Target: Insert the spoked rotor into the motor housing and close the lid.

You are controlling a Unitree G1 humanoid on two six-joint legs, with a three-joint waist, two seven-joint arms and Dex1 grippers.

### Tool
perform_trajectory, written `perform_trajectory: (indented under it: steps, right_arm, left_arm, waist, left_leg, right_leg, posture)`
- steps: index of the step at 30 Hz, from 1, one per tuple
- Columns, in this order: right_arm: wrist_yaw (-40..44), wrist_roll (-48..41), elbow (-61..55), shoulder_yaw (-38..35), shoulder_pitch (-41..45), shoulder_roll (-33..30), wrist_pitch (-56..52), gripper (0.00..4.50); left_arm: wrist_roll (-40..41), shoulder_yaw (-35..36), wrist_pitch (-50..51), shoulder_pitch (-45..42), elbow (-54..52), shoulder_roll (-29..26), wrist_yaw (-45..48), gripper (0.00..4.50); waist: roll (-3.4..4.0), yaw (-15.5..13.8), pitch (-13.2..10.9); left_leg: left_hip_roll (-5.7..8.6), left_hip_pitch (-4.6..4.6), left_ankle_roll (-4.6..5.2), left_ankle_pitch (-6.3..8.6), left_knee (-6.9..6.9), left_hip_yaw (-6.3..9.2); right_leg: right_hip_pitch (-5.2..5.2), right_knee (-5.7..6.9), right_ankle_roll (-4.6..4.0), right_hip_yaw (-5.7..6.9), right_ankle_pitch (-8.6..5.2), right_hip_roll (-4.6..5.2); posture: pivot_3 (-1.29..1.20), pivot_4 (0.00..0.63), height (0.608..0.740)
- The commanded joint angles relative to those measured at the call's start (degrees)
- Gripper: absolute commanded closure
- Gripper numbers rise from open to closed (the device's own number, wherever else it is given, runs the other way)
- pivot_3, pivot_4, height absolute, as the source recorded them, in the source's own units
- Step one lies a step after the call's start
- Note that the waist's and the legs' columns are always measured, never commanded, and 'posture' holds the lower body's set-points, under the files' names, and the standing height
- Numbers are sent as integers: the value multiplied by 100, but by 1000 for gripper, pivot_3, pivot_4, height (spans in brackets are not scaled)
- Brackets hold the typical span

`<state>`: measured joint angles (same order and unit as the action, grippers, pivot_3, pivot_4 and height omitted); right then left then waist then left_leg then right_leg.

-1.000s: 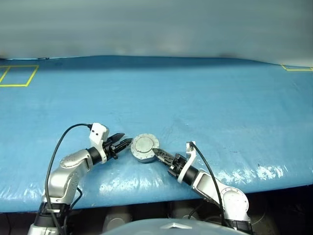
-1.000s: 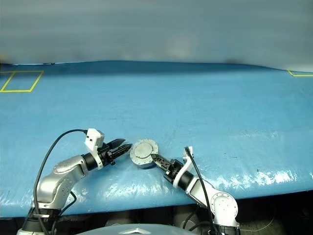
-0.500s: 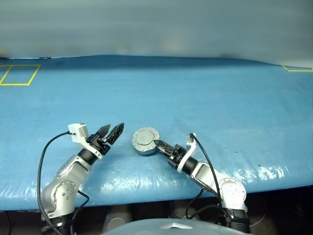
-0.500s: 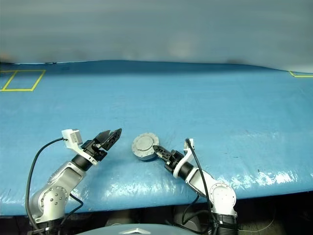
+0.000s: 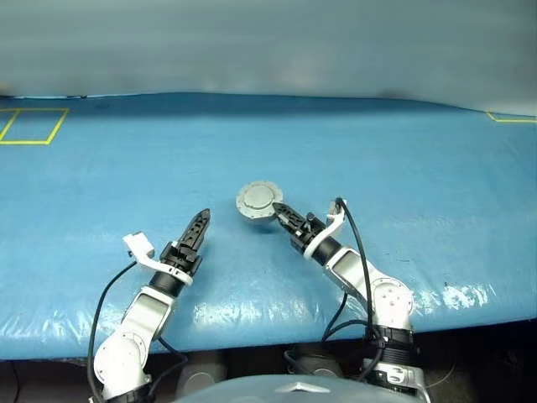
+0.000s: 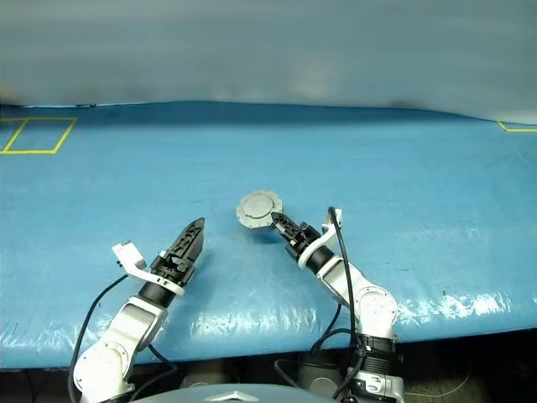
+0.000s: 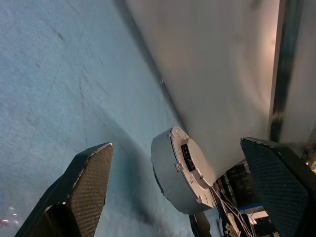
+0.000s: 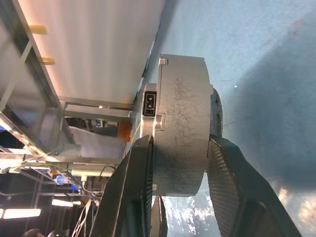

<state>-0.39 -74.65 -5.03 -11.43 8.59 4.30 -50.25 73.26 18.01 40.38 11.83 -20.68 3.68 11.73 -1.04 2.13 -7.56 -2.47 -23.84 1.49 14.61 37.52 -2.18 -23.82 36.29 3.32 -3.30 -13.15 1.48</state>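
My right gripper (image 5: pixel 280 211) is shut on the motor housing (image 8: pixel 181 121), a round silver-grey drum with a small connector socket on its rim, and holds it flat above the blue table. The fingers (image 8: pixel 132 195) clamp its two flat faces. The lid (image 5: pixel 257 198) is closed on it, its plain grey face with a raised centre turned towards the head camera. My left gripper (image 5: pixel 200 225) hovers open and empty to the left of the housing (image 7: pixel 180 170), its fingers (image 7: pixel 89 190) spread wide. The spoked rotor is out of view.
The blue plastic table cover (image 5: pixel 403 176) runs wide in every direction. A yellow taped square (image 5: pixel 30 126) lies at the far left and a yellow corner mark (image 5: pixel 510 118) at the far right. The table's front edge (image 5: pixel 252 332) is just behind both arms.
The right gripper has raised the closed housing off the table and carried it forward. The left gripper has opened, drawn away from the housing and rolled at the wrist.
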Motion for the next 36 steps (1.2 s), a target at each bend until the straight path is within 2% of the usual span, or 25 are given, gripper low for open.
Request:
perform_trajectory:
  steps: [1, 9, 26, 36]
  right_arm:
    - [117, -324, -364, 123, 254, 235, 43, 3295]
    - [72, -642, -572, 434, 115, 329, -94, 3295]
    - [-79, -1401, -1100, 1360, -477, 211, -263, 3295]
    - [-66, -1376, -934, 1288, -483, 171, -174, 3295]
  left_arm:
    - [500, -50, -178, 34, -99, 235, -5, 0]
    - [1298, -302, -373, 64, 145, 424, -211, 0]
    - [1404, -736, -619, -238, 703, 258, -286, 0]
    - [1520, -628, -935, 78, 449, 420, 72, 0]
  waist:
    - [0, 1, 0]
    - [1, 0, -2]
    - [-4, -4, -5]
    - [-6, 1, -8]
  left_leg:
    - [0, 0, 0, 0, 0, 0]
    - [9, 0, 0, 0, 3, 1]
    - [18, -3, 0, 0, 22, 11]
    - [18, -6, 0, 0, 26, 15]
  right_leg:
    - [0, 0, 0, 0, 0, -1]
    - [1, 1, -1, -1, 0, -1]
    - [8, 4, -2, 4, 0, -1]
    - [7, 6, -2, 7, 0, -1]
  posture:
    - [0, 150, 740]
    - [0, 150, 740]
    - [0, 150, 740]
    - [0, 150, 740]
